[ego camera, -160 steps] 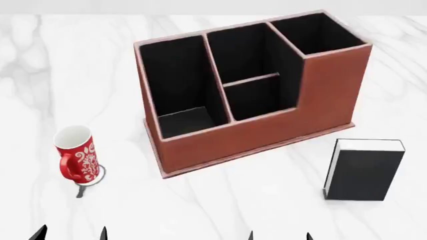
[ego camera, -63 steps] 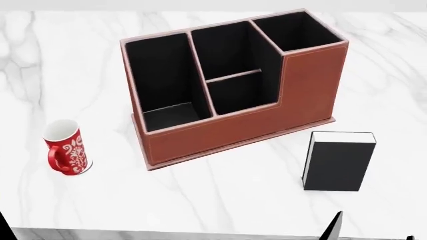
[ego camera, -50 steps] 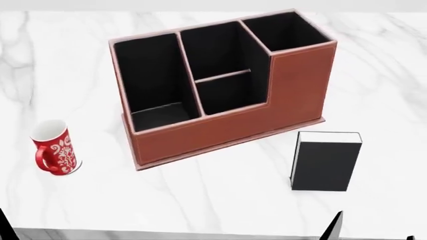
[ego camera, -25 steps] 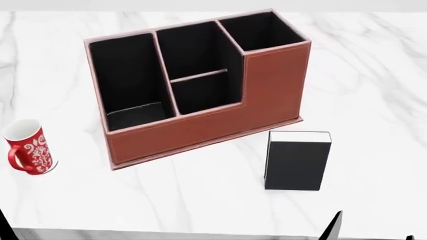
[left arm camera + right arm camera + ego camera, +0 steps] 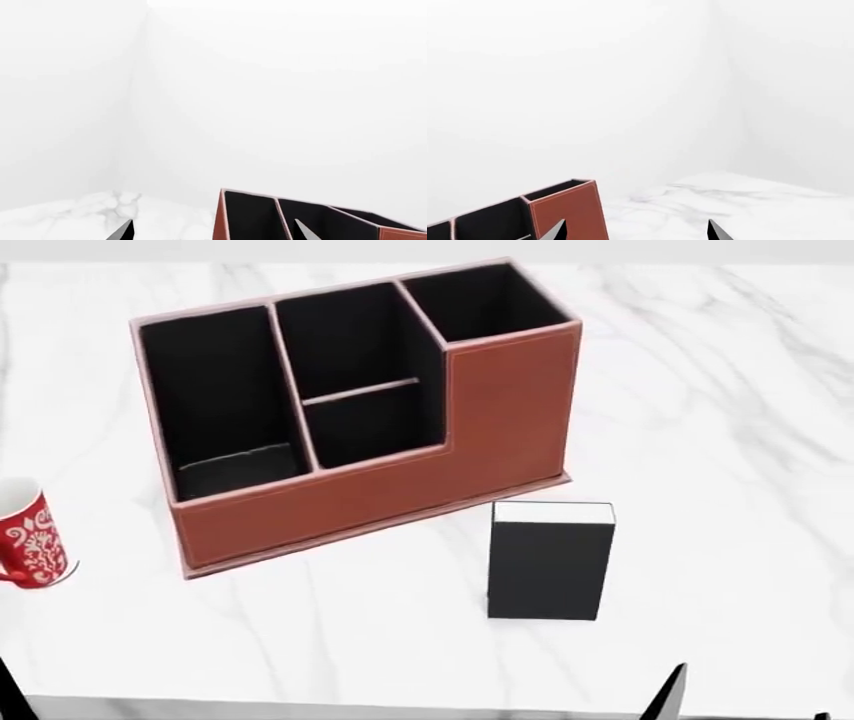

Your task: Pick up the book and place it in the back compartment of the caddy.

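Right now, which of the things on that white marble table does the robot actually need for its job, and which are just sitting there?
Needed for the job:
- small thick black book with white page edges
- large reddish-brown, black-lined caddy
- its small middle back compartment

Just lying about:
- red-and-white patterned mug, at the view's left edge

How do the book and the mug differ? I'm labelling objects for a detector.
The book is a plain black block with a white page edge; the mug is red with a white pattern. The book shows whole, near the caddy; the mug is cut off by the head view's left edge, farther away. Both rest untouched on the marble table.
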Robot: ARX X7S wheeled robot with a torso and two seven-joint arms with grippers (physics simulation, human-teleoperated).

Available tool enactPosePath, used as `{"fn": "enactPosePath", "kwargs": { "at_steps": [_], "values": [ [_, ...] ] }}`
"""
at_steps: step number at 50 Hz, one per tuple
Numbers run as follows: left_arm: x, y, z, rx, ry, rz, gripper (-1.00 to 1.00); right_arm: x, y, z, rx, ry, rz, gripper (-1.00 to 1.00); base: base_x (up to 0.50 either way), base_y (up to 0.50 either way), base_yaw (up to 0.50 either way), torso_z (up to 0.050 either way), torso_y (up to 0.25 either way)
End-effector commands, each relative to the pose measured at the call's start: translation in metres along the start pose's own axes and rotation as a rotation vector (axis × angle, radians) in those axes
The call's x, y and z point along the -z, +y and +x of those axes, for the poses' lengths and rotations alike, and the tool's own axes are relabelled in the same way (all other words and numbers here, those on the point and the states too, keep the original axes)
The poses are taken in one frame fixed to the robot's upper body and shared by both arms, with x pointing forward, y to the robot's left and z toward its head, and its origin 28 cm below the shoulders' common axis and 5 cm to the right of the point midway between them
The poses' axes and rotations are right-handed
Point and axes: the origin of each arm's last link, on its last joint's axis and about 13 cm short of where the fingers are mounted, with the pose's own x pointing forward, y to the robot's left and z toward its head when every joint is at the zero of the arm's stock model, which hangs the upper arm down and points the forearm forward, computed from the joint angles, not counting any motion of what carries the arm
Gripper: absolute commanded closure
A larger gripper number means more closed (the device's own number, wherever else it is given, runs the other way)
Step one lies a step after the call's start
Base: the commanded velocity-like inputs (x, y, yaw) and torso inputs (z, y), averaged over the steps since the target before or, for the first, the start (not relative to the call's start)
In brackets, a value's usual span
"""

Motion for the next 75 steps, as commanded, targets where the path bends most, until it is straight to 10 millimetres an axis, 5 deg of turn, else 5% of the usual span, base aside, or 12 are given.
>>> {"fn": "enactPosePath", "kwargs": {
  "at_steps": [1,75],
  "values": [
    [-0.0002,0.0003,0.0000,-0.001,0.001,0.000,-1.00,-0.0012,-0.0004,-0.0011,-0.002,-0.005,0.007,-1.00,0.00,-0.13,0.00,0.000,0.000],
    [0.0020,0.0000,0.0002,-0.002,0.000,0.005,-1.00,-0.0084,-0.0004,-0.0089,-0.035,-0.095,0.025,-1.00,0.09,-0.01,0.00,0.000,0.000]
  ]
}}
